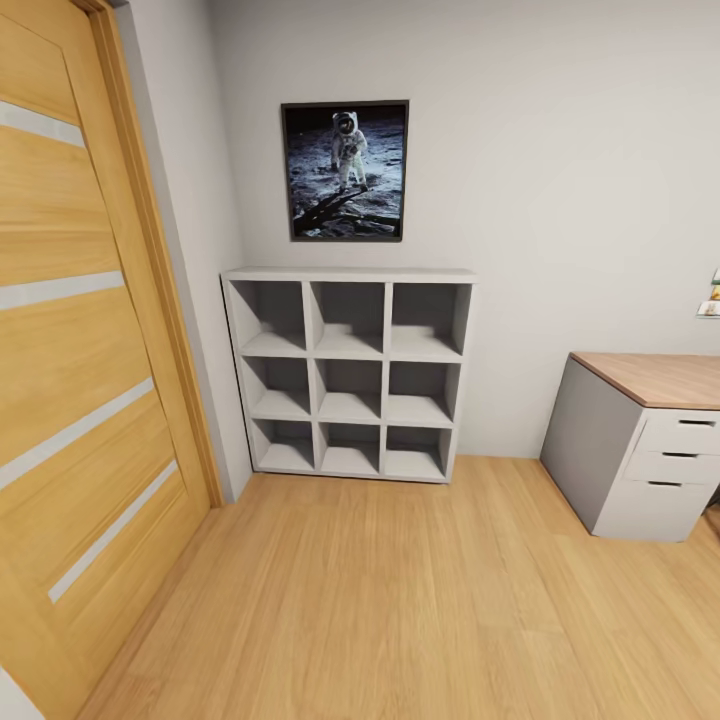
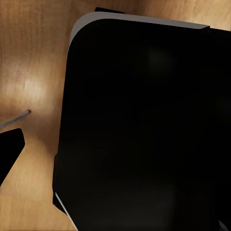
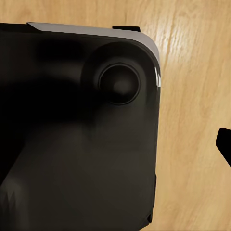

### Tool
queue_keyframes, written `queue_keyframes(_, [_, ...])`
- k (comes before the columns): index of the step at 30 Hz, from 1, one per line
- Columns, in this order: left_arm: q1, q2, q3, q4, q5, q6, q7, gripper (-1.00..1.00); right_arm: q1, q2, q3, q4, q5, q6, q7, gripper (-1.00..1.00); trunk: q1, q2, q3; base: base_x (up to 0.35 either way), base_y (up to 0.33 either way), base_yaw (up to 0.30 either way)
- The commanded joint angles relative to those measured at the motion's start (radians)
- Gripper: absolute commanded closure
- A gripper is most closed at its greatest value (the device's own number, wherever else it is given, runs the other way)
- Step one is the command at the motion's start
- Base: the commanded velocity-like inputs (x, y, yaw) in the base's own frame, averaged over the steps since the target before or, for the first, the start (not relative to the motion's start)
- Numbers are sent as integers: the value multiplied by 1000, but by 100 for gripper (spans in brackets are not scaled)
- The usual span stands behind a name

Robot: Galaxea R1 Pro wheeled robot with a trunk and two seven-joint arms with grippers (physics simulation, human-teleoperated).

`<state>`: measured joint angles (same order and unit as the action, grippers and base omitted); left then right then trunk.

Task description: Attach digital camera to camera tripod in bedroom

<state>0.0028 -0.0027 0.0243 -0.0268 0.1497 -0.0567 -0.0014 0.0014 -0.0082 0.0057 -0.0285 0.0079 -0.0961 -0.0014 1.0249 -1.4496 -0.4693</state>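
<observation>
The head view looks into a corner of the bedroom (image 1: 560,150) with pale grey walls. A wood door (image 1: 80,380) with pale stripes stands along the left edge. A grey cube shelf (image 1: 348,372) with nine open cells sits against the back wall, close beside the door frame, under a framed astronaut picture (image 1: 345,170). At the right edge a wood-topped desk (image 1: 660,378) with white drawers juts in. Between shelf, door and desk the light plank floor (image 1: 380,600) lies open and wide.

In each wrist view a large black rounded body of the robot (image 3: 77,144) lies over the wood floor, with a dark tip at the frame's edge. Whether either claw is apart or together cannot be told.
</observation>
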Motion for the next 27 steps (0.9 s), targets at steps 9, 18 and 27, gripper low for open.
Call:
queue_keyframes(9, [0,0,3,-1,7,-2,0,-100,0,-1,0,-1,1,-2,0,-100,0,0,-1,-4,15,0])
queue_keyframes(18, [0,-2,5,-1,7,-3,7,-100,0,0,0,-1,1,-2,0,-100,0,0,-1,-179,158,0])
queue_keyframes(27, [0,-1,4,-1,8,-3,9,-100,0,2,0,-1,1,-2,0,-100,0,0,-1,-99,87,0])
